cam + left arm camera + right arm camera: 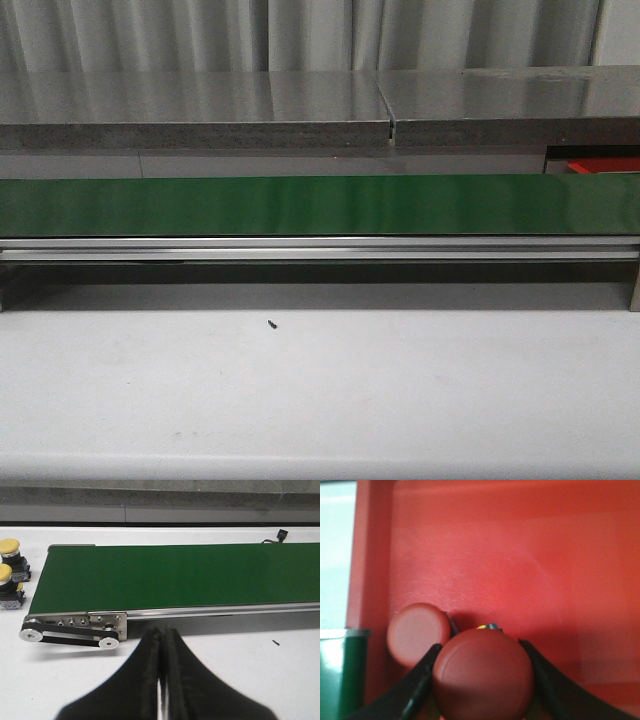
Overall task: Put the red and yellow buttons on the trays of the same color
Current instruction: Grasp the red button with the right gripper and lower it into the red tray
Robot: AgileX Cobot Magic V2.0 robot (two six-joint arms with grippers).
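In the right wrist view my right gripper is shut on a red button and holds it over the floor of the red tray. A second red button sits in the tray right beside it. In the left wrist view my left gripper is shut and empty above the white table, near the end of the green conveyor belt. Two yellow buttons stand on the table beside the belt's end. The yellow tray is out of view. Neither gripper shows in the front view.
The green belt runs across the front view with a metal rail along its front. A small dark screw lies on the white table. A corner of the red tray shows at the far right behind the belt.
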